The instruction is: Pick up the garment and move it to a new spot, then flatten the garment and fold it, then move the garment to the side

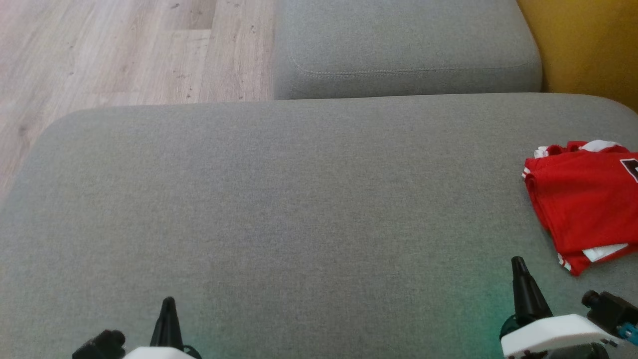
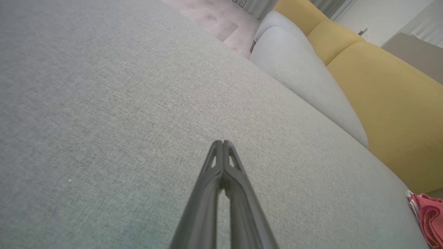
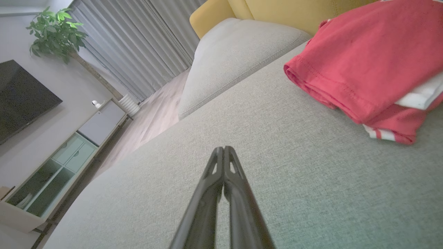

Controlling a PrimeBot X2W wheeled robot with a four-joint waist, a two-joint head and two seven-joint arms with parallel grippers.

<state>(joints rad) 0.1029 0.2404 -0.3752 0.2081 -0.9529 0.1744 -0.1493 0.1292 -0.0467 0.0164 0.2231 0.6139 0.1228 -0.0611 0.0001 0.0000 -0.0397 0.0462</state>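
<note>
My left claw and right claw are both closed and hold nothing. The red garment lies folded at the right side of the grey sofa seat. I think the job is about done.

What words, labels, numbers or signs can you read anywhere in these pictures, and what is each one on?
No text can be read.
Red garment: a black and white mark sits at the head view's right edge, cut off by the frame, so no letter or number can be made out.
Grey sofa cushion: plain fabric, no label showing.
</note>
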